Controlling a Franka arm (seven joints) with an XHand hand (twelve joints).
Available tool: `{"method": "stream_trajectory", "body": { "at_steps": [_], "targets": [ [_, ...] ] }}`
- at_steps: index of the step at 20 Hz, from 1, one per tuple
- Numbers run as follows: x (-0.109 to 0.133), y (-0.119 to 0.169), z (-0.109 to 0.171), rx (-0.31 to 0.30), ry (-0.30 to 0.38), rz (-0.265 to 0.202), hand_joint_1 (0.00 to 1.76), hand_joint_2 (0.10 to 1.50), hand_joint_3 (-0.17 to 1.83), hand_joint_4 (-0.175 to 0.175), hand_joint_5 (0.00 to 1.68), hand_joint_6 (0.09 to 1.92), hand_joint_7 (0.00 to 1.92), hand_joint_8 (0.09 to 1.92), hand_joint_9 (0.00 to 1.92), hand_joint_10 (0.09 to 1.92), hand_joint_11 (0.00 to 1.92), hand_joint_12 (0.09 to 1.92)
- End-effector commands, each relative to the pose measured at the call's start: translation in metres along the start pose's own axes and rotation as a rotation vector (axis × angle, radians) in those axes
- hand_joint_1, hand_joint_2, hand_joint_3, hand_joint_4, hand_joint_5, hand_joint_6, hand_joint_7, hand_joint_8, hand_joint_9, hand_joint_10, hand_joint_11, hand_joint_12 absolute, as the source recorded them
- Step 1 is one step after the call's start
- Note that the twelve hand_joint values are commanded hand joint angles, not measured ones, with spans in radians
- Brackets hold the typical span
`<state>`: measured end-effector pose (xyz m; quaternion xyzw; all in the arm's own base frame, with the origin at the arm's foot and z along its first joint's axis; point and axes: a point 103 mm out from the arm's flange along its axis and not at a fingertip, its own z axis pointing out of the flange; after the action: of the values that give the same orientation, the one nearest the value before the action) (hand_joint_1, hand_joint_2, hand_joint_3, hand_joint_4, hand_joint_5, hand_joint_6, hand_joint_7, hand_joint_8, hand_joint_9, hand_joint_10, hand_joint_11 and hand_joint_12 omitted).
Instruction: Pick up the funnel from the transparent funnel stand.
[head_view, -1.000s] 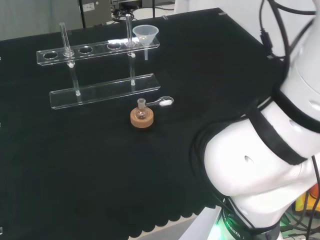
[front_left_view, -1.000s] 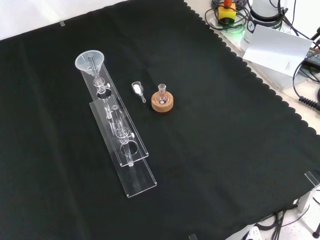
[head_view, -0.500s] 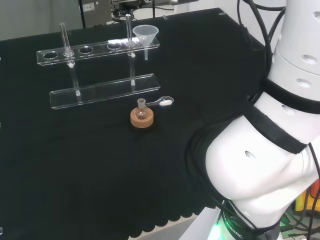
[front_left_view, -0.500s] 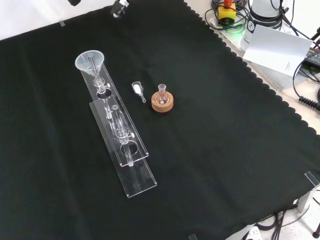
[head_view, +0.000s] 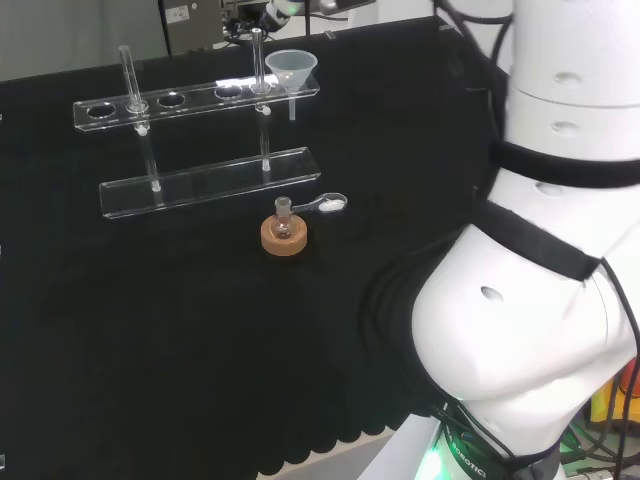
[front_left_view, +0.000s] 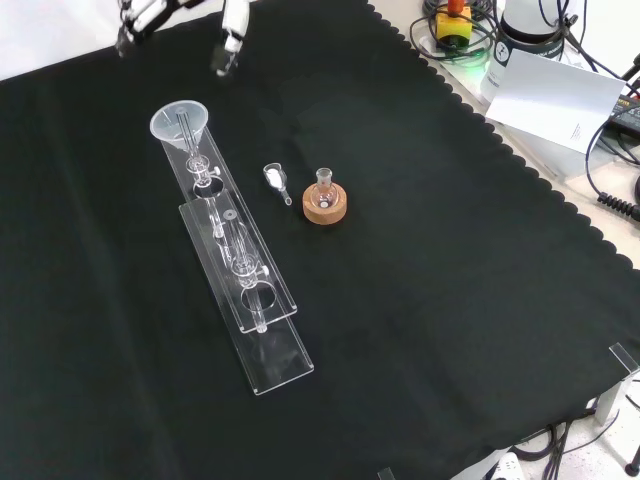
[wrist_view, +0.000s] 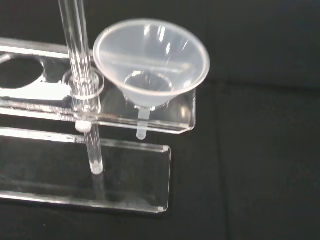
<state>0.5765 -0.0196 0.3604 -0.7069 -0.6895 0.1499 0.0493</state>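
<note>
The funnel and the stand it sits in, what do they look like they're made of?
The funnel looks like translucent, slightly frosted plastic: its cloudy wall blurs what lies behind. The funnel stand seems clear glossy acrylic, with flat plates, bright polished edges and sharp reflections, though glass cannot be ruled out.

Frosted plastic funnel (wrist_view: 150, 62), glossy clear acrylic stand (wrist_view: 125, 165), matt black cloth (front_left_view: 450, 300).

Funnel (head_view: 291, 68) in clear stand (head_view: 200, 100)

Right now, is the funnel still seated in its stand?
Yes: the funnel sits upright in the stand, stem through the end hole; the hand hovers apart.
</note>
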Motion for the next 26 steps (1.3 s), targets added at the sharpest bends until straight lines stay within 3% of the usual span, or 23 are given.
{"method": "stream_trajectory", "body": {
  "at_steps": [1, 7, 19, 26],
  "targets": [
    [0.023, 0.025, 0.027, 0.122, -0.091, -0.036, 0.56, 0.77, 0.22, 0.007, 0.13, 0.09, 0.07, 0.64, 0.31, 0.7, 0.21, 1.41],
    [0.021, 0.027, 0.036, 0.155, -0.107, -0.059, 0.56, 0.76, 0.22, 0.007, 0.14, 0.09, 0.06, 0.64, 0.3, 0.71, 0.2, 1.41],
    [0.012, 0.033, 0.051, 0.16, -0.15, -0.049, 0.57, 0.74, 0.23, 0.007, 0.12, 0.09, 0.0, 0.61, 0.22, 0.74, 0.17, 1.43],
    [0.008, 0.045, 0.062, 0.194, -0.17, -0.034, 0.59, 0.73, 0.24, 0.019, 0.07, 0.09, 0.0, 0.57, 0.2, 0.76, 0.23, 1.41]
  ]
}}
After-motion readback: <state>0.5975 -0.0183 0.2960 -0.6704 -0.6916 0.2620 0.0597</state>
